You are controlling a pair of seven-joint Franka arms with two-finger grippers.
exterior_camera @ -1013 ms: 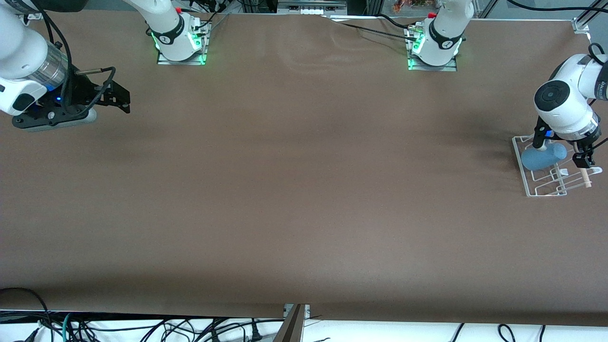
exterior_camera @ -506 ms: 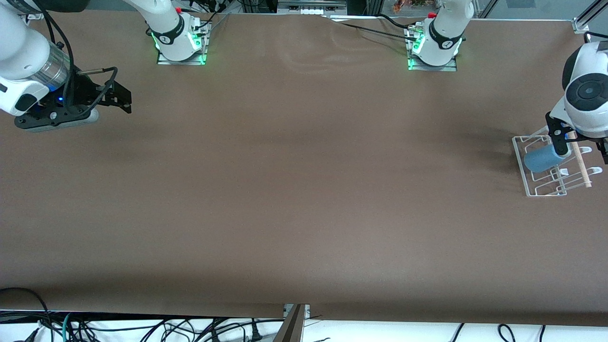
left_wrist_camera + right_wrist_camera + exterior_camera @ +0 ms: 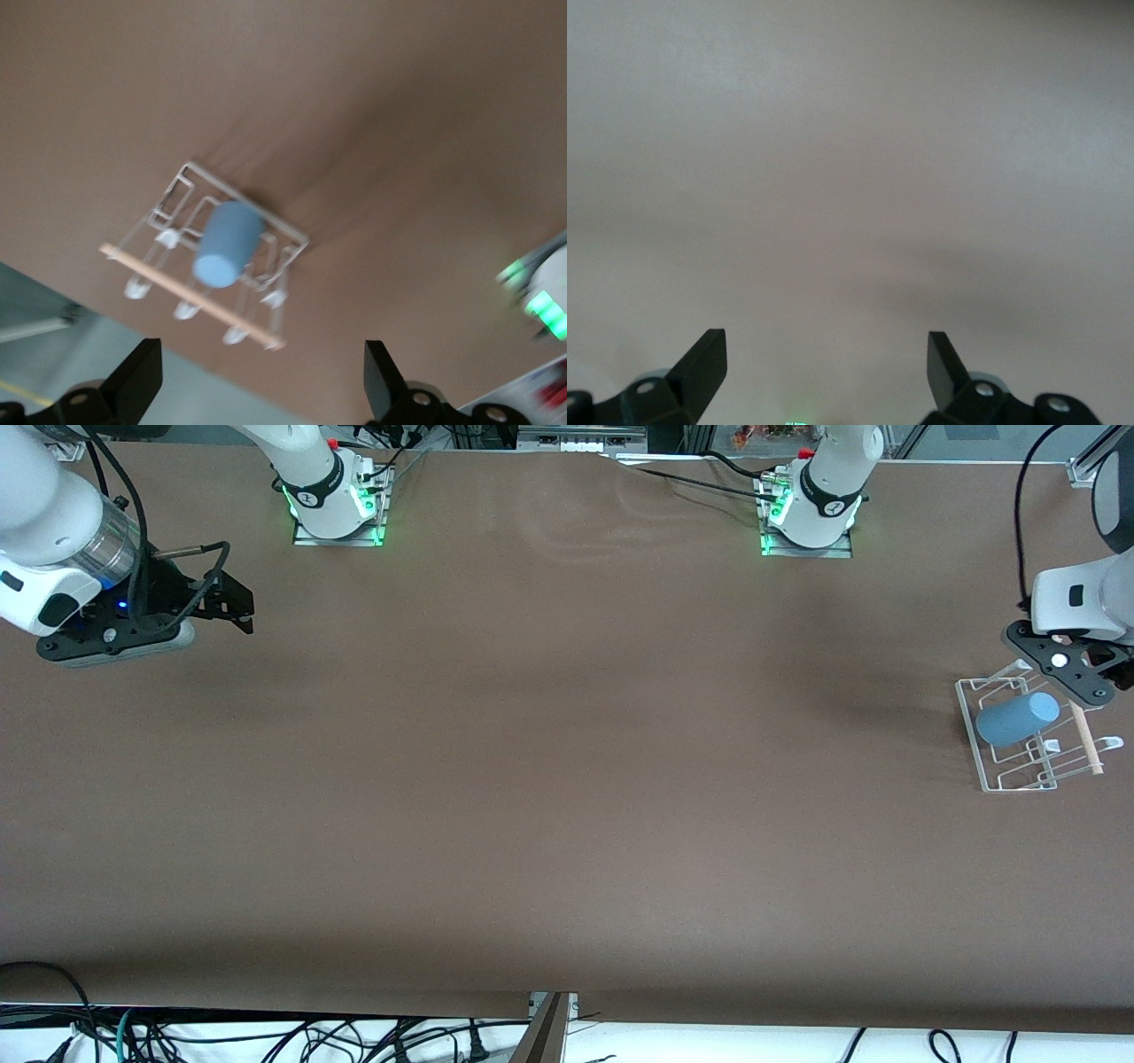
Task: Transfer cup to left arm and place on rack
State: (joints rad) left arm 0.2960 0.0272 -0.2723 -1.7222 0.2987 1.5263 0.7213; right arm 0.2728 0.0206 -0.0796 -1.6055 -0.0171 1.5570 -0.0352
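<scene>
Surface: a wide table (image 3: 567,779) covered in plain brown sheet, slightly rippled between the two arm bases (image 3: 337,509) along its edge farthest from the front camera. Each base shows green lights. Loose black cables (image 3: 266,1036) lie below the table edge nearest that camera.

Left gripper (image 3: 261,385): above the table at the left arm's end, over the rack's edge farthest from the front camera. Jaws are wide apart and hold nothing; both fingertips (image 3: 142,376) are clear of the cup in the left wrist view.

Right gripper (image 3: 824,372): over bare table at the right arm's end, where that arm waits. Jaws are wide apart and empty.

Cup (image 3: 1018,718): light blue, lying on its side on the rack (image 3: 1001,779), resting across the wire pegs. It touches no gripper. The rack's wooden rod (image 3: 1085,735) runs along the side of the rack toward the table end, just beside the cup.

Change from the earlier frames: one second ago the left gripper was down at the rack with a finger at each end of the cup. Half a second ago it had begun to draw off. It now stands clear and higher, and the cup has stayed in place on the rack. The right gripper has drifted slightly toward the table centre.
</scene>
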